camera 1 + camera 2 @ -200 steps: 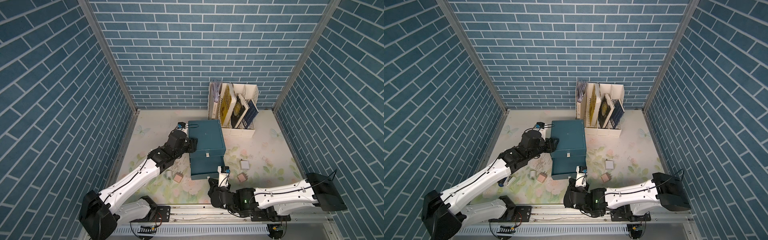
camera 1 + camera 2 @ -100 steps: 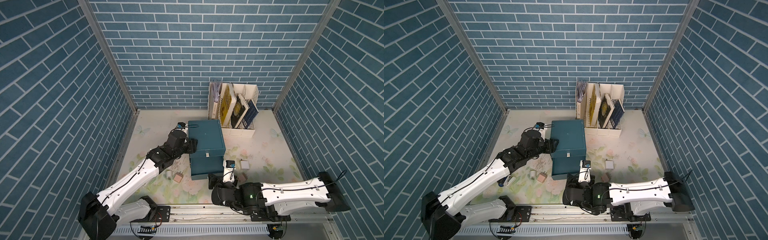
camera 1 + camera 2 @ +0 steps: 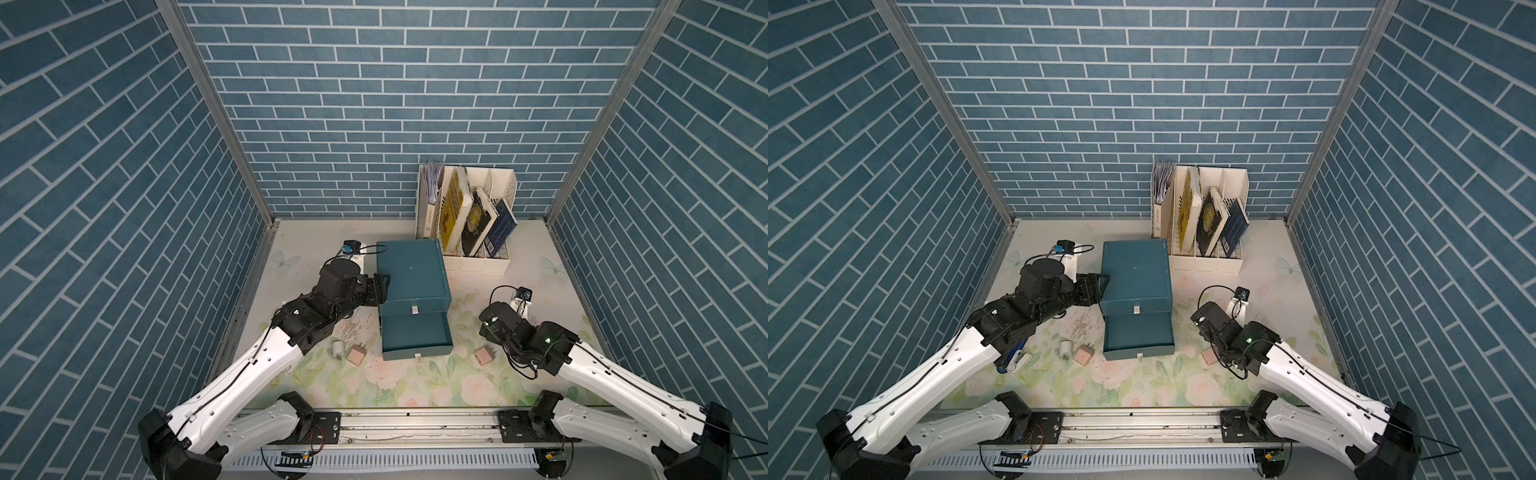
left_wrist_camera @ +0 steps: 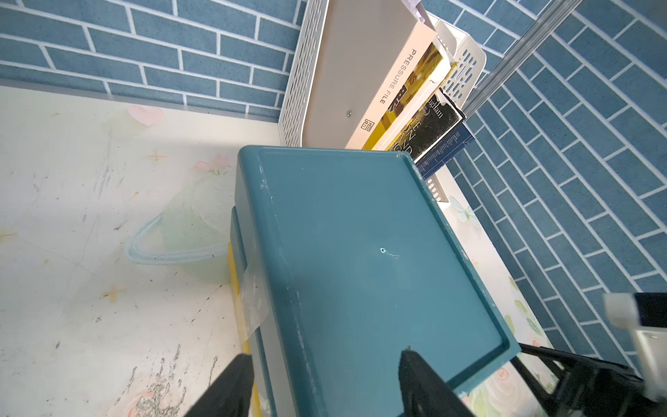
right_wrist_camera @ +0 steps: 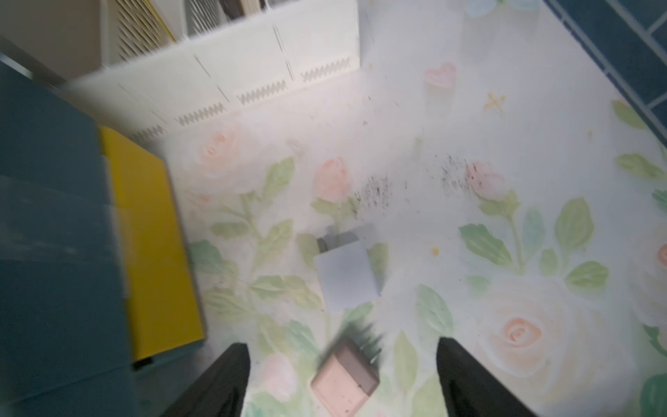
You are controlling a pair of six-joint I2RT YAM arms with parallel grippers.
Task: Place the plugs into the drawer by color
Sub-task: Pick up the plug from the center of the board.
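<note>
Right wrist view: right pincer gapes open above a pink plug; left wrist view: left pincer, also open, straddles the drawer cabinet's edge.

The right wrist view was smeared by motion; the prongs of the small white rounded-cube plug and the pink rounded-cube plug were left indistinct. The fingers of the right end effector were cut off by the edge. In both top views the white plug was hidden beneath the right arm. The dark teal plastic cabinet of drawers was cropped in the left wrist view.
</note>
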